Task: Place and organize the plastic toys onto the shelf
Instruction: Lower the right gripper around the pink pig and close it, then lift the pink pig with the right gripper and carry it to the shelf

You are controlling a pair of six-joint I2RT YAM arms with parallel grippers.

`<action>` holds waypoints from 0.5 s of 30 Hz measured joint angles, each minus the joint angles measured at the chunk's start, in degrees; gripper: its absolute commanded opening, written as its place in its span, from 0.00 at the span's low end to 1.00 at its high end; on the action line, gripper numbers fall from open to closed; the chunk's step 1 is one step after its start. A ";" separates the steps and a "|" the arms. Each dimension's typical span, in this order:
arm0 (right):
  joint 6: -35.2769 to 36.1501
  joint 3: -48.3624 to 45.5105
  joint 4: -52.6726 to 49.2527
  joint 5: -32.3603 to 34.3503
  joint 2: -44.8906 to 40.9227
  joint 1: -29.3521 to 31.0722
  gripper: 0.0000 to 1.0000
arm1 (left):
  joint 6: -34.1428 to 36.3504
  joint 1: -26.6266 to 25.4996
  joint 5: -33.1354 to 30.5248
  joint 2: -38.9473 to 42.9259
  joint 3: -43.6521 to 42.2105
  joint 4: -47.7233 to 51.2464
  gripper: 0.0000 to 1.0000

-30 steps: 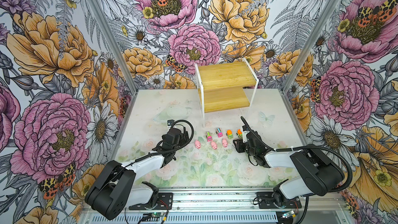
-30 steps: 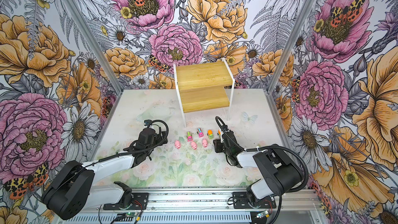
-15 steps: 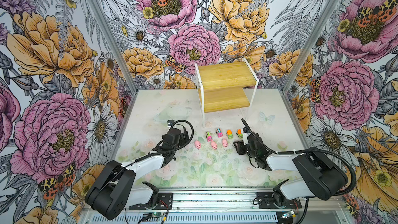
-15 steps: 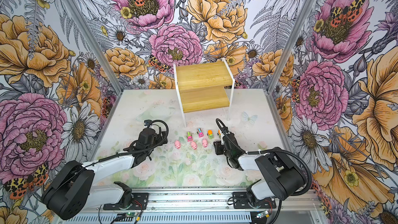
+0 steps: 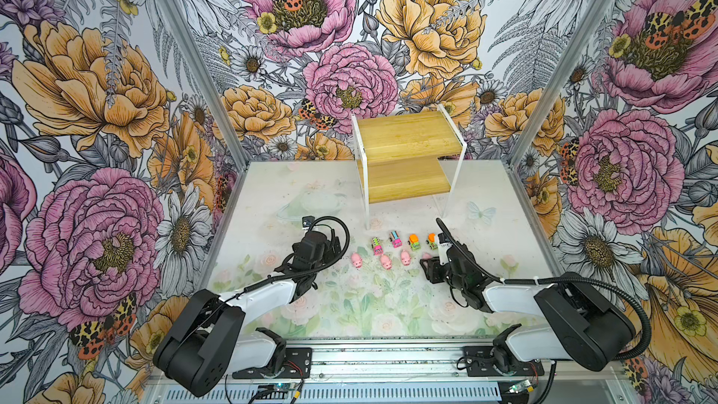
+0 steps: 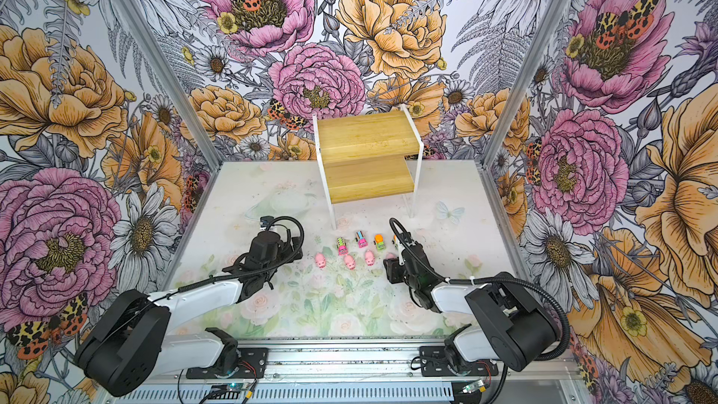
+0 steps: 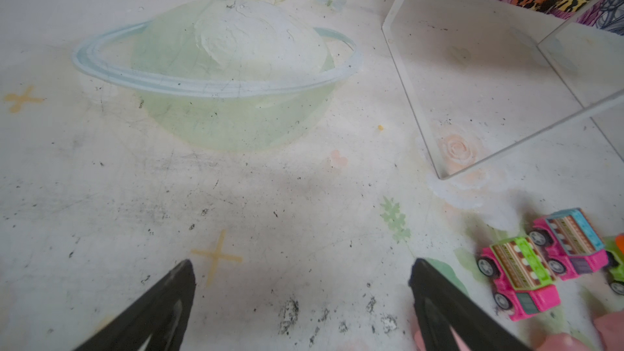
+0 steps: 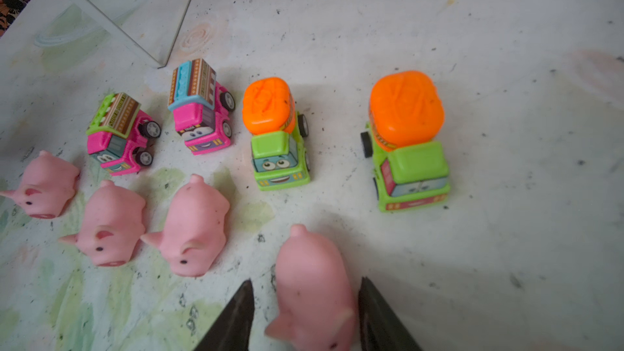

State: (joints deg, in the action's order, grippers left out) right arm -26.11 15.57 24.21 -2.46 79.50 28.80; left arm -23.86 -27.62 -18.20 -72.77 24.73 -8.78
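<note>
Eight plastic toys (image 8: 280, 160) on the table (image 5: 291, 188), before the shelf (image 5: 404, 184)

I see the shelf (image 5: 404, 184) standing on the table (image 5: 272, 196) close to its far edge. Nearer the middle, two pink trucks (image 5: 395, 239) and two green trucks (image 5: 414, 242) sit in a row; four pigs (image 5: 385, 262) lie just beside them, toward the near edge.

Pink pigs (image 8: 111, 224); pink stripe-topped trucks (image 8: 199, 109); green orange-topped trucks (image 8: 277, 136); bamboo shelf (image 5: 408, 137); floral walls (image 5: 97, 91).
</note>
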 measured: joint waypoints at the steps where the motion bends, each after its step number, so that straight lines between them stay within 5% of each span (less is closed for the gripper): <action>1: 0.00 -0.02 0.00 0.20 0.00 0.09 0.49 | 0.00 0.00 0.00 0.00 0.00 0.00 0.99; 15: -0.46 -0.04 -0.35 2.12 0.00 0.66 0.31 | 0.00 0.00 0.02 0.00 0.00 0.00 0.99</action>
State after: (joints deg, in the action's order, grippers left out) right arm -26.57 15.53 23.86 -0.34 79.50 29.45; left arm -23.86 -27.62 -18.17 -72.77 24.73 -8.78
